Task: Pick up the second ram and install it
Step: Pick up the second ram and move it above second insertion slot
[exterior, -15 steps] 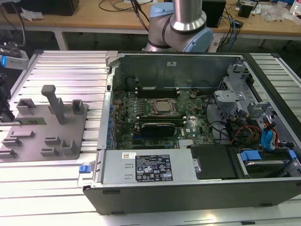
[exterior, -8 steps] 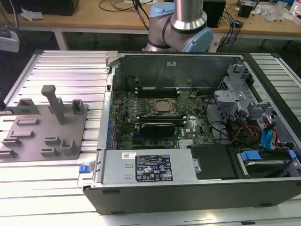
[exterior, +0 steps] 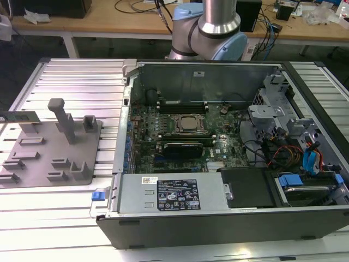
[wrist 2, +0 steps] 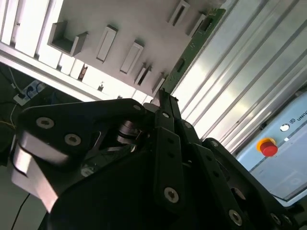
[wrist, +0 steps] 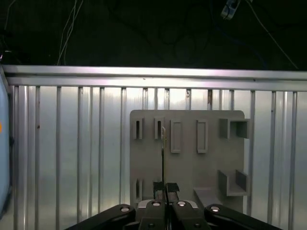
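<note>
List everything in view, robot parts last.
ram: one, green, held above the plate
plate: one, grey, slotted, on the table
table: one, silver, ribbed, under plate and case
case: one, black, open, exterior view's right
motherboard: one, green, inside case
CPU socket: one, silver, mid-motherboard
card: one, black, next to socket
power supply: one, grey, case's near wall
bench: one, wooden, behind the table
arm: one, silver-blue, behind case
gripper: one, black, shut on ram

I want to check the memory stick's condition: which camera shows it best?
The second wrist view: the memory stick shows its green face lengthwise. The first wrist view shows it edge-on; the exterior view cuts it off at its left edge.
</note>
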`<action>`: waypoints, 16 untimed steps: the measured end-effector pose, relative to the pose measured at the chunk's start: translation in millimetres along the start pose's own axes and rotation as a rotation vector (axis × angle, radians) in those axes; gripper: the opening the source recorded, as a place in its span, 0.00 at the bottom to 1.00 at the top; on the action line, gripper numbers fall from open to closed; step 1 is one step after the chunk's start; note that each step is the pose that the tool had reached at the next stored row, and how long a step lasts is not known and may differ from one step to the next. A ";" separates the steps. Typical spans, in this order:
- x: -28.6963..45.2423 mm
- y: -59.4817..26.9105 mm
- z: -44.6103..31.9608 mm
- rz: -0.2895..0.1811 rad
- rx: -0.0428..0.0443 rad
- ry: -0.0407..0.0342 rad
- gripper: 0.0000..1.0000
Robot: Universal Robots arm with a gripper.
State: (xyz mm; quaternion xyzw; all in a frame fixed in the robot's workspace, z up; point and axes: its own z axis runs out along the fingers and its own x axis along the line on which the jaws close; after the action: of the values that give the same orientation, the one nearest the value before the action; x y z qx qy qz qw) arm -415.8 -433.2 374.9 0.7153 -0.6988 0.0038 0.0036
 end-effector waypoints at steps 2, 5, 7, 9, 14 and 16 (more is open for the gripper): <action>-0.1 0.0 -10.5 0.000 0.0001 0.0000 0.09; -0.1 0.0 -23.1 0.000 0.0000 0.0000 0.09; -0.1 0.0 -24.6 0.000 0.0002 -0.0002 0.09; -0.1 0.0 -24.8 0.000 0.0000 0.0000 0.09; -0.1 0.0 -25.0 0.000 0.0000 -0.0001 0.09; -0.1 -2.0 -25.2 0.000 -0.0003 0.0002 0.09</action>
State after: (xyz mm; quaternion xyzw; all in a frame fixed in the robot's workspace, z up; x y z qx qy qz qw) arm -413.8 -432.8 400.1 0.7153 -0.6988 0.0038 0.0038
